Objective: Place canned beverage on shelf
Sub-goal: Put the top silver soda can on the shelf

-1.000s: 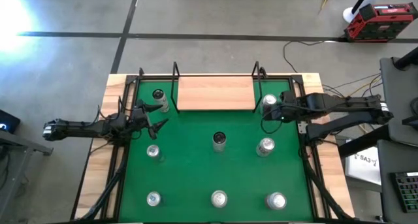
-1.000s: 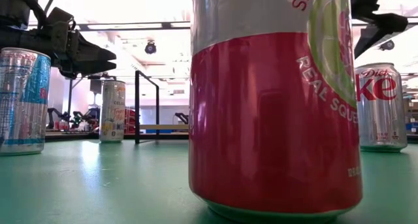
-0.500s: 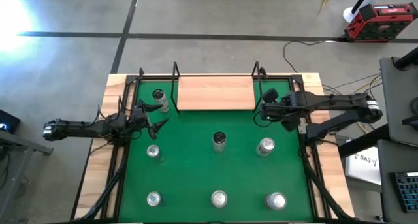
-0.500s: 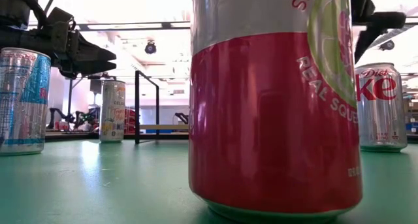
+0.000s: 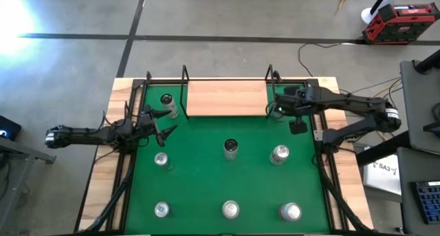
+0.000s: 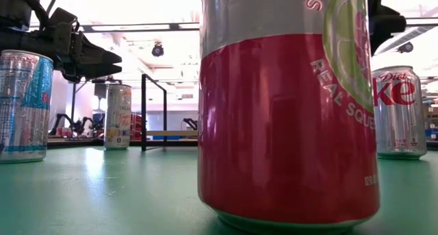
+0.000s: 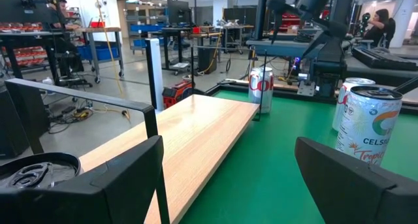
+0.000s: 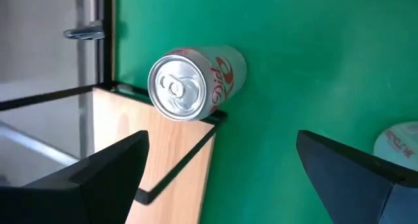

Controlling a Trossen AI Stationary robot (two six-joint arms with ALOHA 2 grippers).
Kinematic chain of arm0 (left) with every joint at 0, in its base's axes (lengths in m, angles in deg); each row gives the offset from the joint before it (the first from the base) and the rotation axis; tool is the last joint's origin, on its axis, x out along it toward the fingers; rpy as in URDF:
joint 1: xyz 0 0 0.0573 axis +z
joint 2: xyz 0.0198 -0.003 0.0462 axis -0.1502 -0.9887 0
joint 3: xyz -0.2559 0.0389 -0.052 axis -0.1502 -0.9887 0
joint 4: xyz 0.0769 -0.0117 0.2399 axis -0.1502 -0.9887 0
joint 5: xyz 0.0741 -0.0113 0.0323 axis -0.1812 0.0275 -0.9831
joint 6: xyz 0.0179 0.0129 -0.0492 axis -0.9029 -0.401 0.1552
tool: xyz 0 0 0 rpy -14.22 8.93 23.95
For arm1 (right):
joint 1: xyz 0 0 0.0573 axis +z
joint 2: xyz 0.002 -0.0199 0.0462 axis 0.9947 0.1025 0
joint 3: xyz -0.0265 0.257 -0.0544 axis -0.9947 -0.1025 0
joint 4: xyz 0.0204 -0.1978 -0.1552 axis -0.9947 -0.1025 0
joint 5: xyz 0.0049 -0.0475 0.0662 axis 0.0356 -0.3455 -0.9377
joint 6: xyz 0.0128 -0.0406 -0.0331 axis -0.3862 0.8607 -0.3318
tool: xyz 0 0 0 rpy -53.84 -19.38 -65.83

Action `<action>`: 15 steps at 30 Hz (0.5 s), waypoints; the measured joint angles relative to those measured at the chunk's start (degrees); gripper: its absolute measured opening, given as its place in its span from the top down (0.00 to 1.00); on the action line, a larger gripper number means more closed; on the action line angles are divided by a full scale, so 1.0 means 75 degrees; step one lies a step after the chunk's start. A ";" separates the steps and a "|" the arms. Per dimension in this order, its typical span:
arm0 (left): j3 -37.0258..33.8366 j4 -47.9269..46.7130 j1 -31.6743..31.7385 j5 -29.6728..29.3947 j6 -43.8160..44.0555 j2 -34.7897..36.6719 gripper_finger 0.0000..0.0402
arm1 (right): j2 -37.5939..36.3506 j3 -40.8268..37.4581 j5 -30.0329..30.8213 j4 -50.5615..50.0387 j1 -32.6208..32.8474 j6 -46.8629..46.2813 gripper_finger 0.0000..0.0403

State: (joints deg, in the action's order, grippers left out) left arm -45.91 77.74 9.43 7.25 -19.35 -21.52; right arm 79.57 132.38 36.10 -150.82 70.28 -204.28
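Note:
The shelf (image 5: 227, 98) is a light-wood board in black rods at the table's far edge. A silver-and-red canned beverage (image 8: 192, 83) stands upright on the green mat, right against the shelf's right end; it is also seen from the left wrist (image 7: 262, 88). My right gripper (image 8: 222, 145) hovers open above it, pointing steeply down, and in the high view my right gripper (image 5: 278, 102) covers the can. My left gripper (image 7: 228, 149) waits open and level by the shelf's left end, also visible from above (image 5: 161, 126).
Several other cans stand in rows on the mat: a dark-topped can (image 5: 166, 102) beside the shelf's left end, one at the centre (image 5: 231, 148), one at the right (image 5: 279, 153), and a big red can (image 6: 287, 112) close to the low camera. Black upright posts (image 5: 269, 74) rise at the shelf's corners.
My right gripper has swung toward the table's far edge and a little left, ending over the can by the shelf's right end. Its wrist has rolled well around on the way. Its fingers stay open. The cans have not moved.

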 joint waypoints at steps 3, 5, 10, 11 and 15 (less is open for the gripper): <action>0.0001 -0.0001 -0.0001 -0.0002 0.0000 0.0000 0.17 | 0.0088 0.0005 -0.0325 0.0086 -0.0468 0.0108 0.06; 0.0000 -0.0003 -0.0001 -0.0001 0.0000 0.0000 0.17 | 0.0158 0.0002 -0.0518 0.0174 -0.0801 0.0211 0.06; 0.0000 -0.0003 0.0000 0.0000 0.0000 0.0000 0.17 | 0.0304 0.0006 -0.1035 0.0338 -0.1632 0.0465 0.06; 0.0002 -0.0003 -0.0003 -0.0003 0.0000 0.0000 0.17 | 0.0333 0.0008 -0.1158 0.0418 -0.1783 0.0501 0.06; 0.0002 -0.0002 0.0000 -0.0002 0.0000 0.0000 0.17 | 0.0449 0.0011 -0.1507 0.0666 -0.2339 0.0749 0.06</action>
State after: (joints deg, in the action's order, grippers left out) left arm -45.90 77.73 9.43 7.24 -19.35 -21.52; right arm 82.93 132.46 24.79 -145.82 52.73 -198.66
